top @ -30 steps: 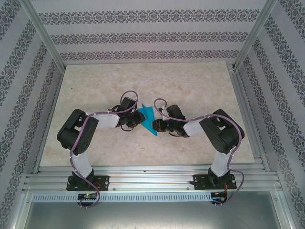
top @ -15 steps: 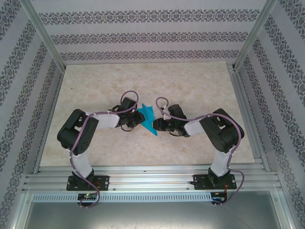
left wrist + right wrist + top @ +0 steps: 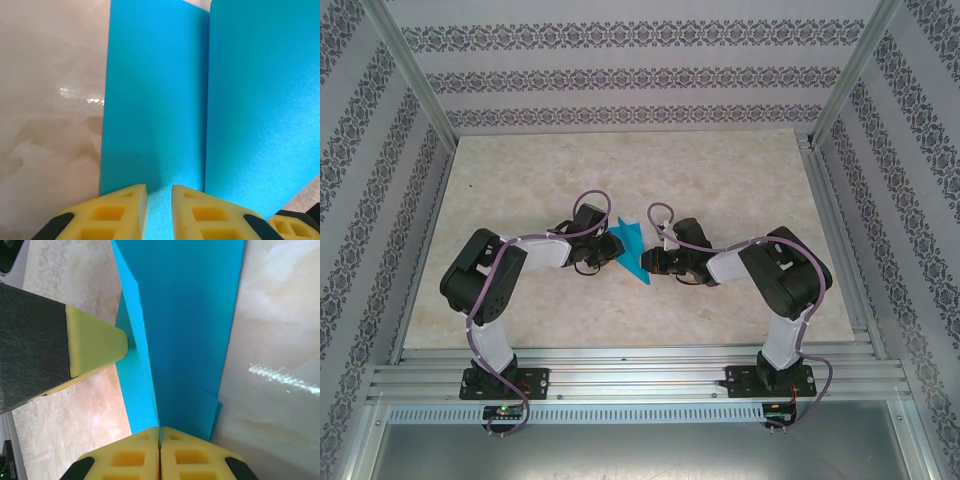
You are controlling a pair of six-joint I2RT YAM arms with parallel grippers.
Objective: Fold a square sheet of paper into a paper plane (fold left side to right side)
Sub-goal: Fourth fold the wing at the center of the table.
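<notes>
The cyan-blue sheet of paper [image 3: 629, 243] lies mid-table, folded into a narrow pointed shape with layered flaps. My left gripper [image 3: 609, 256] rests at its left edge. In the left wrist view its yellow fingertips [image 3: 131, 196] stand a little apart over the paper [image 3: 155, 100], with the gripper [image 3: 159, 189] open and holding nothing. My right gripper [image 3: 643, 264] comes in from the right. In the right wrist view it [image 3: 160, 429] is shut, and a raised crease of the paper [image 3: 185, 315] runs into the seam between its fingers. A left finger [image 3: 95, 347] touches the paper's far edge there.
The paper sits on a beige marbled tabletop [image 3: 720, 180] inside patterned walls. An aluminium rail frame [image 3: 640, 380] runs along the near edge by the arm bases. Purple cables loop over both wrists close to the paper.
My right gripper has stayed where it was. The left arm has stayed in place.
</notes>
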